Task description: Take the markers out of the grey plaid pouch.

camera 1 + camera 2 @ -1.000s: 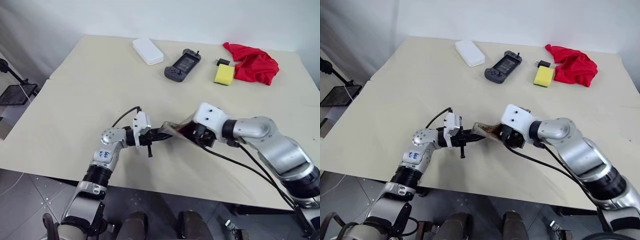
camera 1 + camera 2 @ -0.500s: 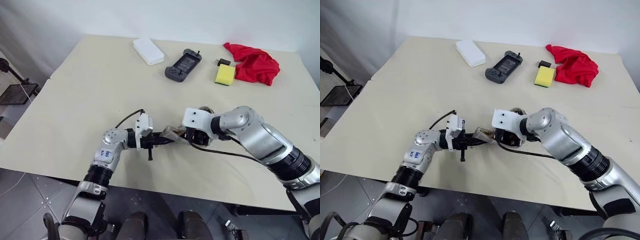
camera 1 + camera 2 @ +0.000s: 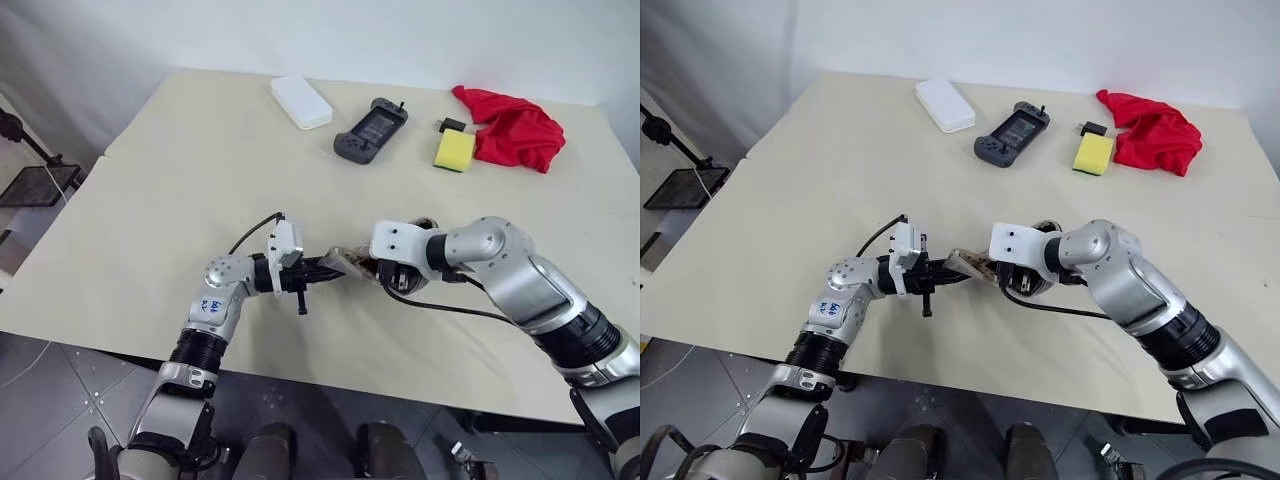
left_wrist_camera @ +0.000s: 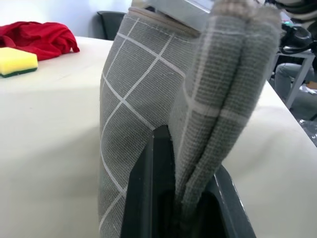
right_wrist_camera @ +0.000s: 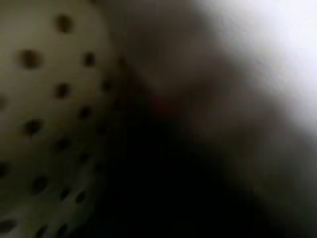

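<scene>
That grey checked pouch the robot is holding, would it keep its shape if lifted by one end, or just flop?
Probably flop. In the left wrist view the grey plaid pouch is woven cloth, bunched into soft folds where the left gripper pinches it. It likely weighs little, and both grippers hold it off the table. The rough weave should resist slipping.

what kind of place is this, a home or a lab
Probably a lab or test room: a plain beige table against a bare white wall, staged odd items like a handheld game console and yellow sponge, grey tiled floor.
</scene>
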